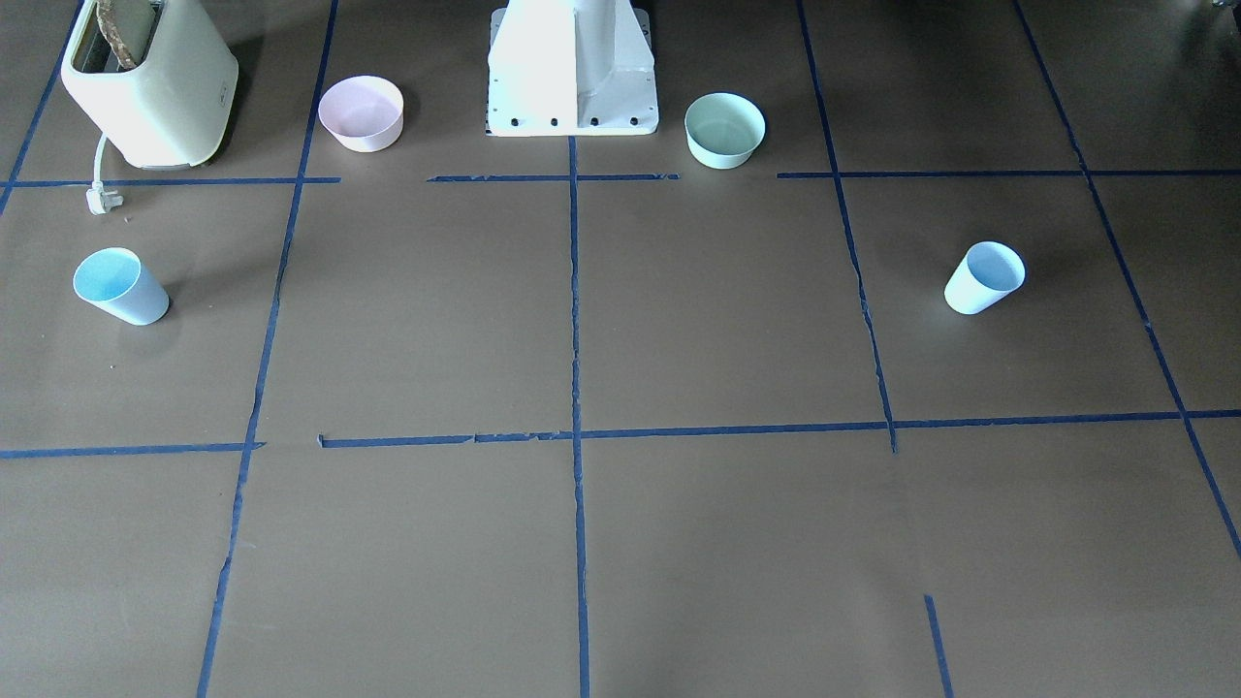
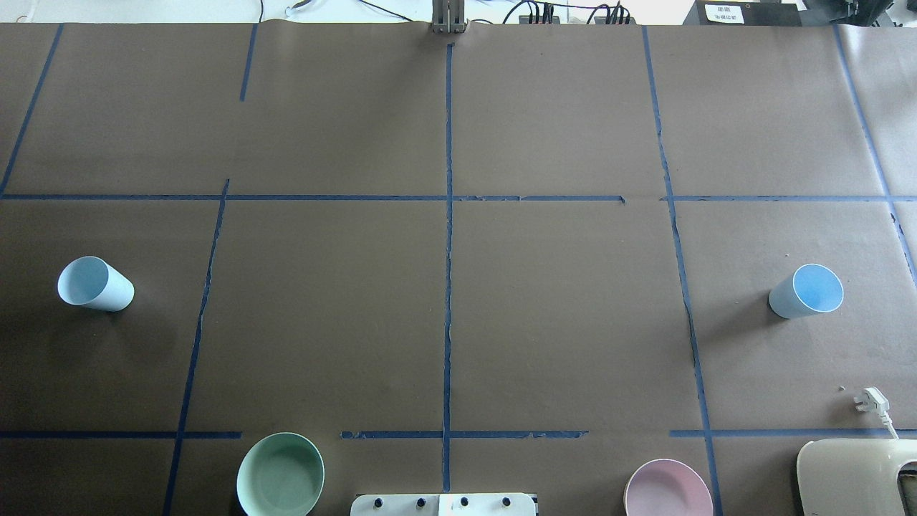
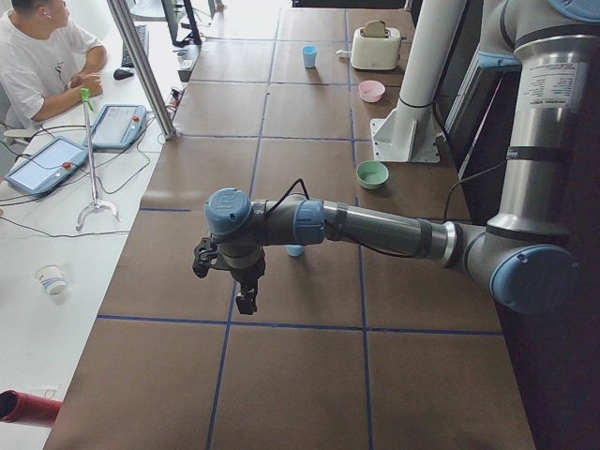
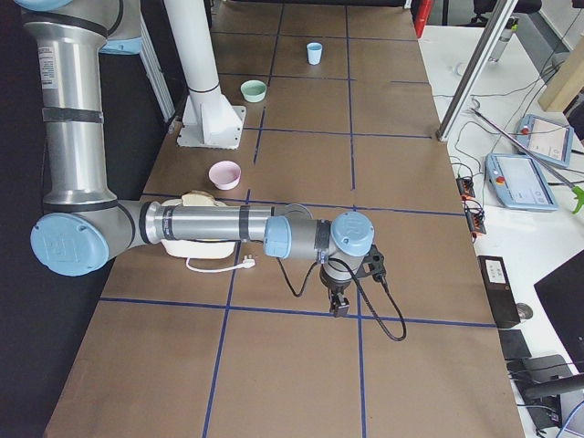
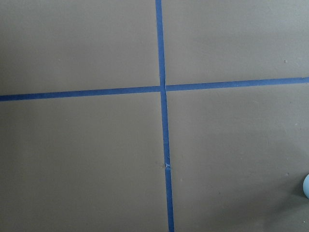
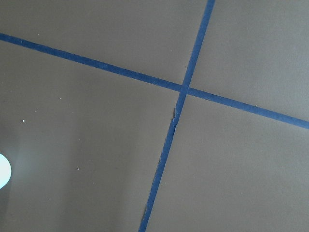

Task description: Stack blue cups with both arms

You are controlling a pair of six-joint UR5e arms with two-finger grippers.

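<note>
Two pale-blue cups stand upright and far apart on the brown table. One is on my left side, the other on my right side. My left gripper shows only in the exterior left view, hanging above the table in front of the left cup, which the arm partly hides. My right gripper shows only in the exterior right view, above the table. I cannot tell whether either is open or shut. A sliver of cup shows at the left wrist view's edge.
A mint-green bowl and a pink bowl stand near the white pedestal. A cream toaster with its loose plug is at the near right corner. Blue tape lines cross the table. An operator sits beyond the far edge.
</note>
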